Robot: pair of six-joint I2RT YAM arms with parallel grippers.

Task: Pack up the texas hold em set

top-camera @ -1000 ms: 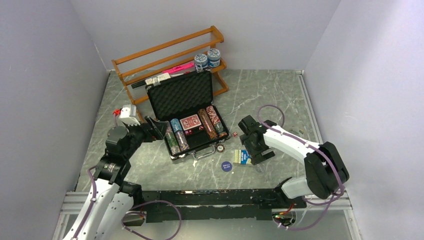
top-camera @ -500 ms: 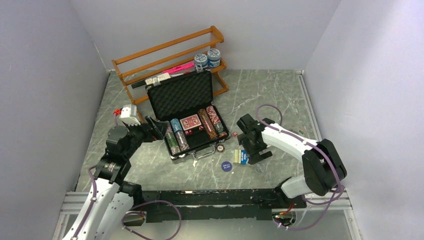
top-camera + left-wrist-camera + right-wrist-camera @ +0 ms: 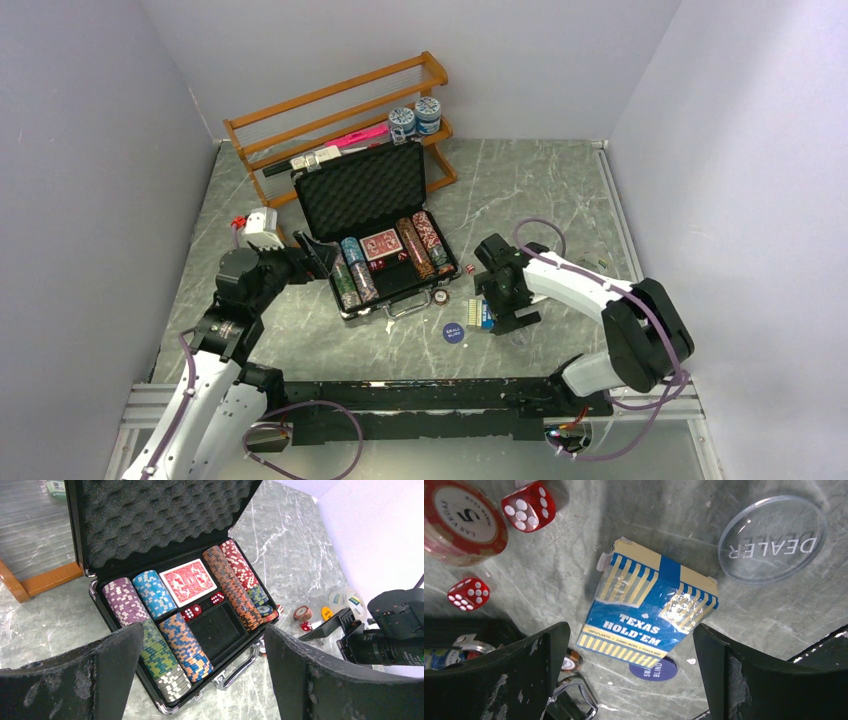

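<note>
Right gripper (image 3: 629, 630) has slid left over the blue deck (image 3: 651, 605) and now hangs above it, jaws wide and nothing held. Left gripper (image 3: 201, 630) is also spread wide and empty, facing the open briefcase (image 3: 360, 190). Already packed: chip stacks (image 3: 185, 650), red deck (image 3: 190, 581), some dice (image 3: 192, 612). One card slot (image 3: 217, 630) is vacant. Left on the table right of the case: blue deck, two loose dice (image 3: 529, 505), red chips (image 3: 459, 520), dealer button (image 3: 772, 539), small blind disc (image 3: 653, 671). Lid not closed. Roughly two-thirds done.
</note>
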